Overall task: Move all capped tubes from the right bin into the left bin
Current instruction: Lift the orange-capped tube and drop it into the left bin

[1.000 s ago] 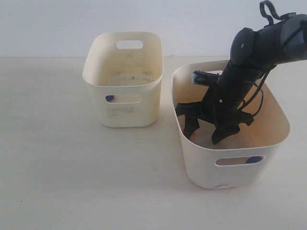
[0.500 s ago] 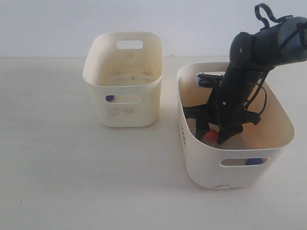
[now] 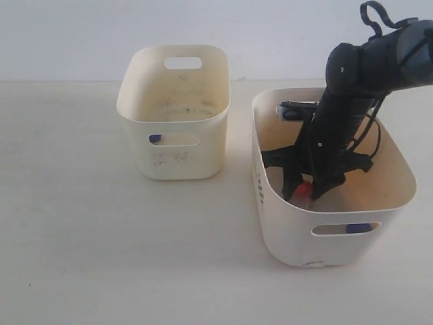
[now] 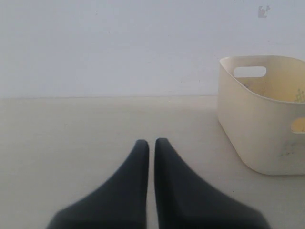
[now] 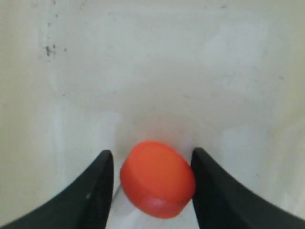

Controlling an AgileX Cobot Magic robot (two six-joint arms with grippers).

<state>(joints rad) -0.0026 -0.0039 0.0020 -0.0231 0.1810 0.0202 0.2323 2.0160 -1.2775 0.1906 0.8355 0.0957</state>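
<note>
The orange-red cap of a tube [image 5: 157, 185] sits between the fingers of my right gripper [image 5: 152, 157], low inside the right bin [image 3: 399, 203]. One finger touches the cap and a thin gap shows at the other; the tube's body is hidden. In the exterior view the right gripper [image 3: 304, 196] straddles that cap [image 3: 302, 191]. A blue cap [image 3: 359, 228] shows through the right bin's front slot. Another blue cap [image 3: 155, 138] shows through the slot of the left bin [image 3: 172, 120]. My left gripper [image 4: 151, 141] is shut and empty over bare table, with the left bin [image 4: 257, 138] off to its side.
The two bins stand close together, with a narrow strip of table between them. Dark lettering [image 3: 258, 186] runs down the right bin's side that faces the left bin. A pale wall rises behind the table. The left arm does not show in the exterior view.
My right gripper's fingers have narrowed from wide open to close around the orange-red cap, and it has moved slightly to the right. The right bin has shifted slightly to the right. The left bin has stayed put.
</note>
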